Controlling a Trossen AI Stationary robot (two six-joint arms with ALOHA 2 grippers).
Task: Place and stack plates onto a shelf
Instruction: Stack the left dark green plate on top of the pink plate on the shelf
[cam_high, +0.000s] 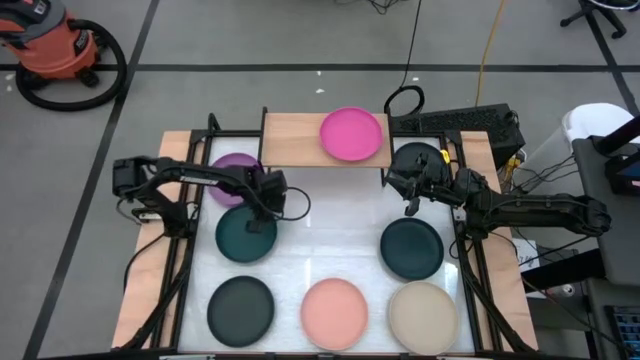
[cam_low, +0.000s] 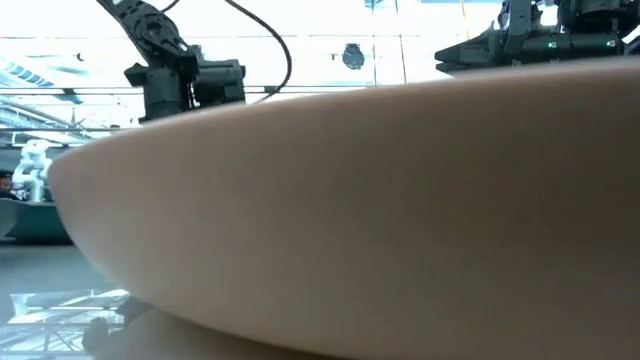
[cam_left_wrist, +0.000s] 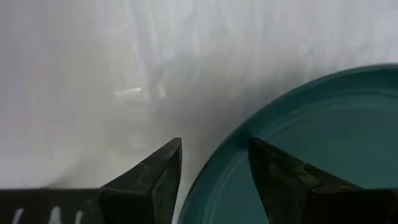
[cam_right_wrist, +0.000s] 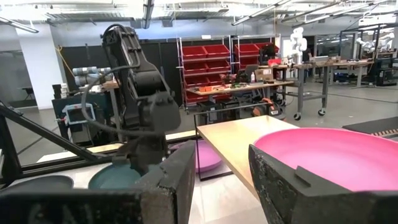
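**Obs 1:** While the left gripper (cam_high: 262, 212) reaches in from 9 o'clock, arm folded at the elbow, its tips sit over the upper rim of a dark teal plate (cam_high: 246, 235). The left wrist view has the two fingers (cam_left_wrist: 158, 180) apart, the rim (cam_left_wrist: 249, 162) passing between them. Whether they touch it, I cannot tell.

**Obs 2:** And the right side?

**Obs 1:** Right gripper (cam_high: 409, 190) comes from 3 o'clock, arm stretched high across the table edge, tips just off the shelf's right end. Fingers (cam_right_wrist: 168, 186) parted, nothing between them. In its own camera the magenta plate (cam_right_wrist: 336, 158) lies ahead on the board.

**Obs 2:** Shelf?

**Obs 1:** Shelf (cam_high: 290, 140) at 12 o'clock: pale wood rectangle. The magenta plate (cam_high: 351, 134) sits on its right half.

**Obs 2:** Plate count?

**Obs 1:** Eight, all round, shallow, matte. One magenta; one purple (cam_high: 232, 172) at 10 o'clock, partly under the left arm; two dark teal, the second (cam_high: 411, 248) at 3 o'clock; two charcoal, one (cam_high: 240, 309) at 7 o'clock, the other (cam_high: 408, 156) by the right gripper; one salmon pink (cam_high: 335, 313) at 6 o'clock; one beige (cam_high: 423, 315) at 5 o'clock. The pink one fills the low view (cam_low: 400, 200).
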